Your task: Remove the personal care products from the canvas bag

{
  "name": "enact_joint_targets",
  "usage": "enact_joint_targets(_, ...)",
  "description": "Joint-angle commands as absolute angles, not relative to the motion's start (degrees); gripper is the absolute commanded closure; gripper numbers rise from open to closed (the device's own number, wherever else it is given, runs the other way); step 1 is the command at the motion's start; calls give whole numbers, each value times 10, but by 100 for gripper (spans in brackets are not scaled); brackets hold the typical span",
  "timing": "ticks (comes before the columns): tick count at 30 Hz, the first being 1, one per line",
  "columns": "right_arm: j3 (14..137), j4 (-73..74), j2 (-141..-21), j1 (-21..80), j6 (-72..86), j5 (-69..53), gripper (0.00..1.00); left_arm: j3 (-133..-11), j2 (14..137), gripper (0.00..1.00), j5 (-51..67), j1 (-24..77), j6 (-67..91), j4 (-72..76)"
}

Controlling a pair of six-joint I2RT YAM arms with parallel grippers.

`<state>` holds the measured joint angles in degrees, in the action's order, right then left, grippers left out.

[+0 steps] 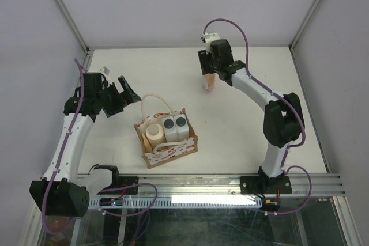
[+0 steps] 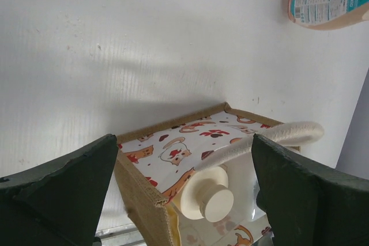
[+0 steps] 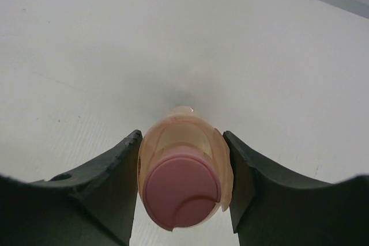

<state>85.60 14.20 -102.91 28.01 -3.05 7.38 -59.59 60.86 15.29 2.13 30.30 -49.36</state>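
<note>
The canvas bag [image 1: 173,152] stands on the table at the near middle, rope handles [image 1: 151,101] up. Inside it are a beige bottle [image 1: 155,133] and two white bottles with dark grey caps [image 1: 169,124] [image 1: 181,122]. My left gripper [image 1: 128,103] hovers open just left of the bag. In the left wrist view the bag's wall [image 2: 144,194] and the beige cap [image 2: 216,203] lie between and beyond its fingers [image 2: 63,182]. My right gripper [image 1: 209,73] at the far middle is shut on the upright orange bottle [image 3: 183,182] with the pink cap. Its base is at or just above the table.
White walls and metal frame rails enclose the table on the left, back and right. A metal rail [image 1: 219,185] with both arm bases runs along the near edge. The orange bottle [image 2: 328,1] shows at the top right of the left wrist view.
</note>
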Motion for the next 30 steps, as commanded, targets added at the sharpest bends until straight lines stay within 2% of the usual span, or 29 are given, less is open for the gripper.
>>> enact_joint_targets(1, 950, 23, -1045, 276, -24, 115, 100, -623, 621, 1, 139, 15, 259, -498)
enact_joint_targets(7, 967, 35, -1073, 277, -7, 156, 100, -639, 646, 1, 135, 15, 233, -497)
enact_joint_targets(15, 958, 40, -1088, 277, -2, 147, 99, -655, 661, 1, 137, 15, 214, -498)
enact_joint_targets(19, 958, 51, -1089, 278, 6, 155, 40, -659, 663, 1, 138, 15, 214, -498)
enact_joint_targets(21, 963, 60, -1090, 277, 7, 155, 25, -661, 662, 1, 136, 15, 214, -498)
enact_joint_targets(23, 977, 78, -1091, 277, 9, 150, 15, -662, 660, 1, 136, 15, 214, -498)
enact_joint_targets(24, 987, 92, -1093, 278, 11, 144, 5, -664, 660, 1, 136, 15, 214, -498)
enact_joint_targets(25, 1003, 110, -1094, 278, 15, 140, 1, -665, 660, 1, 136, 15, 214, -498)
enact_joint_targets(28, 1041, 175, -1083, 279, 31, 139, 0, -668, 663, 1, 147, 16, 222, -497)
enact_joint_targets(30, 1023, 193, -1051, 283, 40, 133, 0, -664, 664, 1, 162, 17, 232, -490)
